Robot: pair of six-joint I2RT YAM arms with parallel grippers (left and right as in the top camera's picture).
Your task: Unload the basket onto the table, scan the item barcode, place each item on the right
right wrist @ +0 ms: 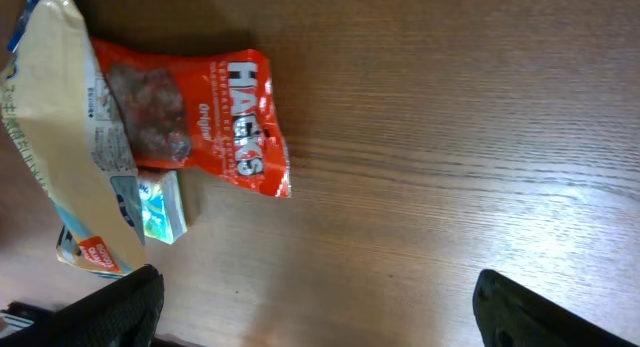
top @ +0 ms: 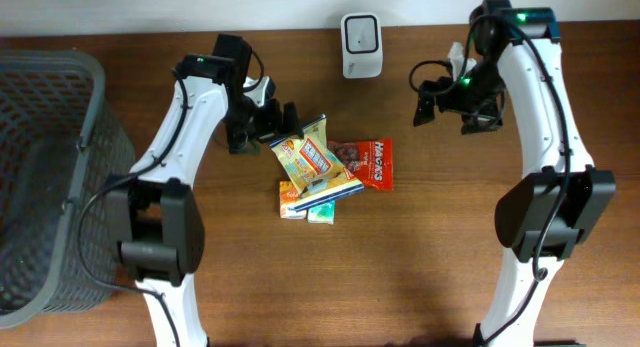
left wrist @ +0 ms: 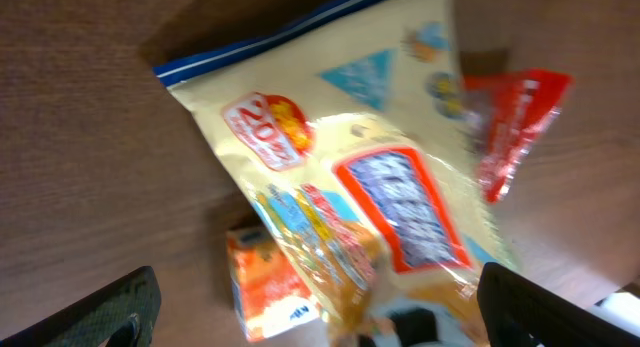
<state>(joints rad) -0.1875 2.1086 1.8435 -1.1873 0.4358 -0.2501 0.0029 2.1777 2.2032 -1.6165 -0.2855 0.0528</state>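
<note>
1. Where the table (top: 450,247) ends on the left, a gray mesh basket (top: 40,167) stands.
2. My left gripper (top: 283,122) is wide open and holds nothing. It hangs by the top left edge of the yellow snack bag (top: 315,159).
3. That bag lies partly on an orange box (top: 289,199) and a small green pack (top: 322,216). The red Hacks bag (top: 368,160) touches its right side.
4. A white scanner (top: 360,45) stands at the back.
5. My right gripper (top: 452,112) is wide open, holding nothing, right of the red bag.

A yellow snack bag (top: 315,159) lies flat, overlapping a red pouch (top: 372,162), near the white scanner (top: 361,45).
</note>
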